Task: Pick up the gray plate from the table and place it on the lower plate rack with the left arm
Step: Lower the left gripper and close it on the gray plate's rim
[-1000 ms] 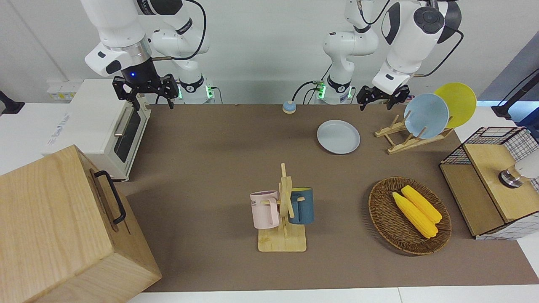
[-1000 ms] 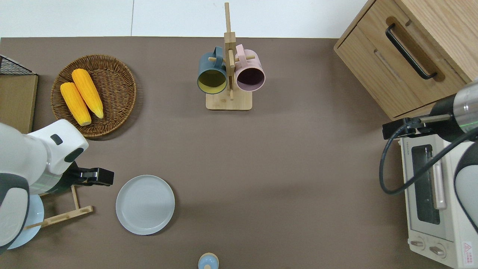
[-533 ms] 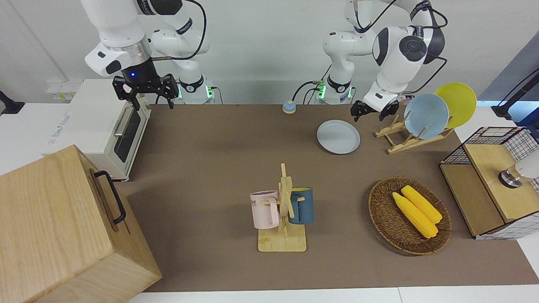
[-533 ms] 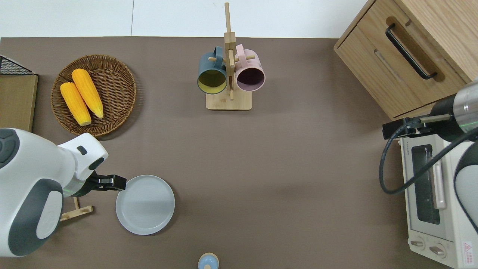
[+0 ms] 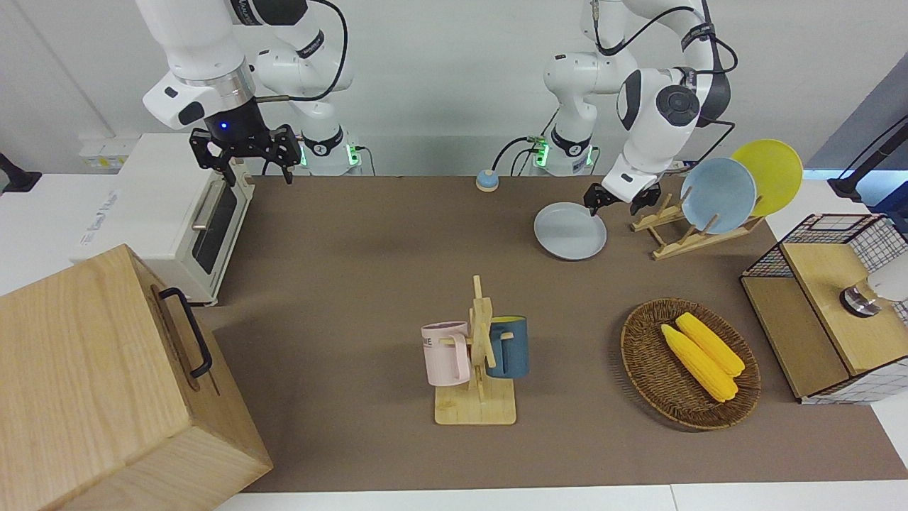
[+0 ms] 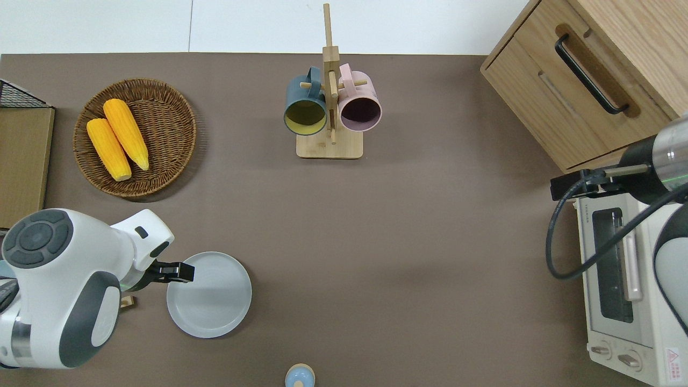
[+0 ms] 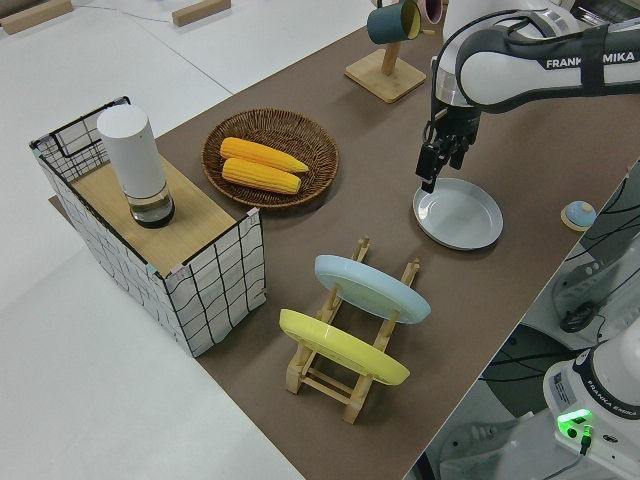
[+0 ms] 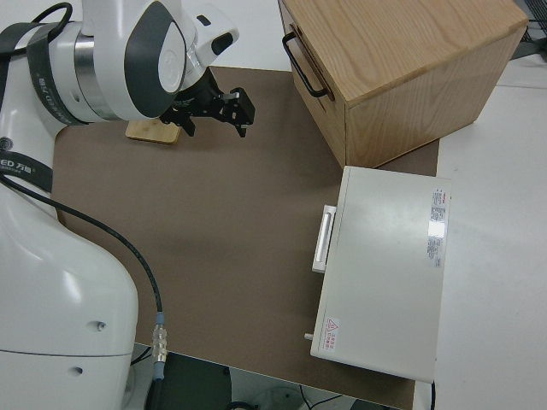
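Observation:
The gray plate (image 5: 570,231) (image 6: 209,294) (image 7: 458,212) lies flat on the brown table (image 5: 369,248), beside the lower plate rack (image 5: 674,238) (image 7: 345,385). The rack holds a light blue plate (image 5: 718,195) and a yellow plate (image 5: 770,174) in the slots farthest from the gray plate. My left gripper (image 5: 613,204) (image 6: 180,271) (image 7: 432,178) is open, well above the gray plate's rim on the rack's side, with nothing between its fingers. In the overhead view the left arm hides most of the rack. My right gripper (image 5: 248,160) (image 8: 214,115) is open and its arm is parked.
A wicker basket (image 5: 642,369) with two corn cobs sits farther from the robots than the rack. A mug stand (image 5: 477,362) with two mugs is mid-table. A wire box (image 5: 830,305), a toaster oven (image 5: 170,213), a wooden cabinet (image 5: 106,383) and a small bell (image 5: 486,180) line the edges.
The left arm has swung from over the rack toward the gray plate and come down, so its open gripper now hangs well above the plate's rim. The right arm has not moved.

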Robot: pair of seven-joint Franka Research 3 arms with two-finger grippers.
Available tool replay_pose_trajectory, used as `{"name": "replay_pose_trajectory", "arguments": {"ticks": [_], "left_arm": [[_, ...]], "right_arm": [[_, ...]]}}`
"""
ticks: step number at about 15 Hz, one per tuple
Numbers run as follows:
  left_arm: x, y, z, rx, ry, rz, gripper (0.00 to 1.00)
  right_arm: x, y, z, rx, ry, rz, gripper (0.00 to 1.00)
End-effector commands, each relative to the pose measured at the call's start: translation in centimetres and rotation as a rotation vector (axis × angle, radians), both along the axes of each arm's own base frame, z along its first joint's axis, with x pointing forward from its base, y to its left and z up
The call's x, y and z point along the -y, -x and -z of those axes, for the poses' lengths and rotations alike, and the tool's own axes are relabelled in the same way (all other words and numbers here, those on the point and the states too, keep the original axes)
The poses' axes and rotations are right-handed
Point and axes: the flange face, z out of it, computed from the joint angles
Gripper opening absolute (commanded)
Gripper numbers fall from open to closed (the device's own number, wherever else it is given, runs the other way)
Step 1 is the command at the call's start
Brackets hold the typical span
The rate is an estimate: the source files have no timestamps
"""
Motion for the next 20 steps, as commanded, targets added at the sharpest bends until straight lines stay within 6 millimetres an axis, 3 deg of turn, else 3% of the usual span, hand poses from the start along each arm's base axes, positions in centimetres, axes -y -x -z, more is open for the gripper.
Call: {"name": "replay_pose_trajectory", "arguments": {"ticks": [1,13,20], "left_arm": [[0.0,1.4,2.1,0.034,-0.016,0.012,1.0],[-0.2,2.5,8.1,0.092,0.002,0.018,1.0],[0.0,2.6,10.1,0.105,0.01,0.023,1.0]], "right_arm": [[0.2,-0.1,-0.3,-0.004,0.001,0.016,0.983],[0.2,-0.1,-0.3,-0.004,0.001,0.016,0.983],[0.2,-0.1,-0.3,-0.005,0.002,0.017,0.983]]}}
